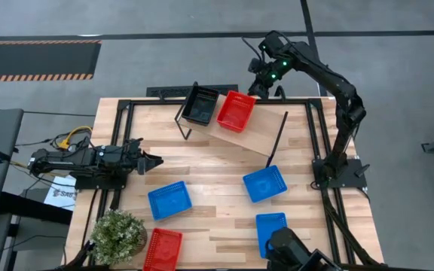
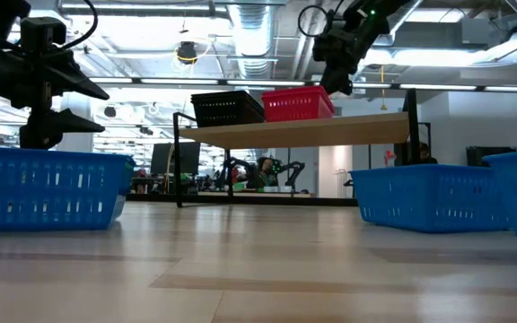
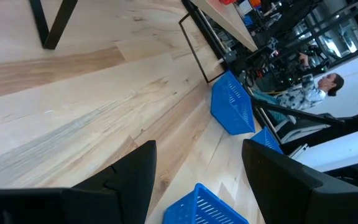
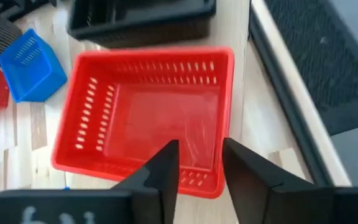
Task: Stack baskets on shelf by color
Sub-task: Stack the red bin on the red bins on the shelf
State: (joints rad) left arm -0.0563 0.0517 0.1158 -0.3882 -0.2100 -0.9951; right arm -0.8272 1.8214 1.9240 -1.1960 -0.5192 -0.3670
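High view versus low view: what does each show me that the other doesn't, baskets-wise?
Only the high view shows the red basket at the table's near edge beside the plant, and all three blue baskets spread apart on the table. Only the low view shows the shelf raised on thin legs, with room beneath it. Both show the black basket and a red basket side by side on the shelf, the right gripper above the red one, the left gripper waiting.
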